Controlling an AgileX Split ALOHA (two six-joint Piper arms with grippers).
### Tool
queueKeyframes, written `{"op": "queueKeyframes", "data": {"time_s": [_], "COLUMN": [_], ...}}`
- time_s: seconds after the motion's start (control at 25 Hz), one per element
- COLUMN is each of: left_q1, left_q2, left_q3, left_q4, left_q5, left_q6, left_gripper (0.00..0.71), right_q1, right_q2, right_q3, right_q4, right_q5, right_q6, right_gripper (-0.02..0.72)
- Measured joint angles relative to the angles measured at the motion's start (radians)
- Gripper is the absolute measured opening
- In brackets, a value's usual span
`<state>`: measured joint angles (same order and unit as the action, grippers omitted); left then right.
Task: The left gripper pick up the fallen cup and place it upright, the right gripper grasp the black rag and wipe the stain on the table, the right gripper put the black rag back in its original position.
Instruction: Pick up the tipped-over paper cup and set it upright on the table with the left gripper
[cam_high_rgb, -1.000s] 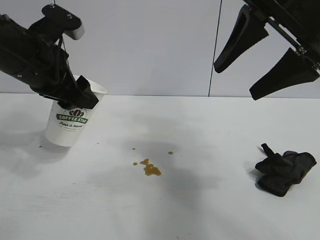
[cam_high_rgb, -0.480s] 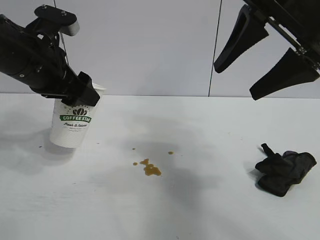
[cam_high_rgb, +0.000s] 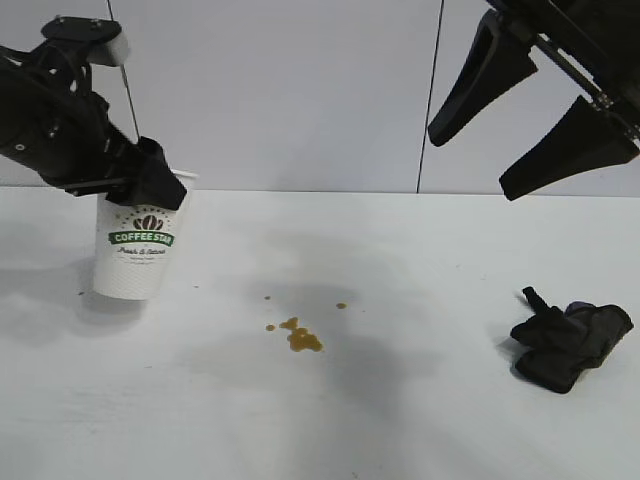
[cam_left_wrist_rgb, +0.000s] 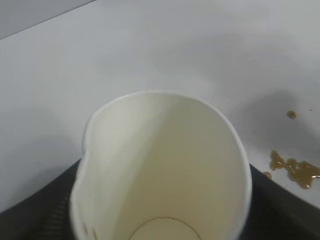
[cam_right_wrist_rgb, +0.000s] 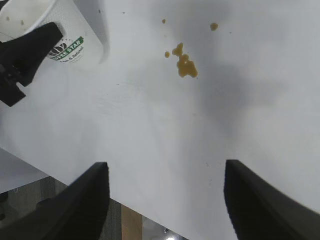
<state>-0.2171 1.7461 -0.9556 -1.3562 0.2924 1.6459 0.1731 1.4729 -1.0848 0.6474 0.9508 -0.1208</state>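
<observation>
The white cup (cam_high_rgb: 135, 255) with the green COFFEE STAR logo stands almost upright at the table's (cam_high_rgb: 300, 430) left. Its base is on or just above the surface. My left gripper (cam_high_rgb: 150, 182) holds the cup around its sides, just below the rim. In the left wrist view I look down into the empty cup (cam_left_wrist_rgb: 165, 170). The brown stain (cam_high_rgb: 300, 337) lies mid-table. The black rag (cam_high_rgb: 570, 342) lies crumpled at the right. High above the rag, my right gripper (cam_high_rgb: 470, 167) hangs open and empty.
A pale wall with a dark vertical seam (cam_high_rgb: 430, 100) stands behind the table. The right wrist view looks down on the stain (cam_right_wrist_rgb: 185, 65), the cup (cam_right_wrist_rgb: 75, 35) and the table's front edge (cam_right_wrist_rgb: 150, 207).
The left arm has swung the cup from leaning to nearly upright and shifted it slightly left. The right arm, the rag and the stain have not moved.
</observation>
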Motion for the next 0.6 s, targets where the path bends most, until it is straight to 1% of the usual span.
{"op": "queueKeyframes", "data": {"time_s": [0.12,0.2,0.28,0.36,0.6], "left_q1": [0.073,0.109,0.134,0.147,0.150], "left_q2": [0.000,-0.001,-0.002,-0.002,0.013], "left_q3": [0.001,0.017,0.033,0.051,0.070], "left_q4": [-0.182,-0.289,-0.323,-0.334,-0.340], "left_q5": [0.168,0.287,0.363,0.392,0.391], "left_q6": [0.207,0.368,0.482,0.555,0.671], "left_gripper": [0.507,0.507,0.507,0.507,0.507], "right_q1": [0.000,0.000,0.000,0.000,0.000], "right_q2": [0.000,0.000,0.000,0.000,0.000], "right_q3": [0.000,0.000,0.000,0.000,0.000], "right_q4": [0.000,0.000,0.000,0.000,0.000], "right_q5": [0.000,0.000,0.000,0.000,-0.005], "right_q6": [0.000,0.000,0.000,0.000,0.000], "right_gripper": [0.452,0.452,0.452,0.452,0.452]}}
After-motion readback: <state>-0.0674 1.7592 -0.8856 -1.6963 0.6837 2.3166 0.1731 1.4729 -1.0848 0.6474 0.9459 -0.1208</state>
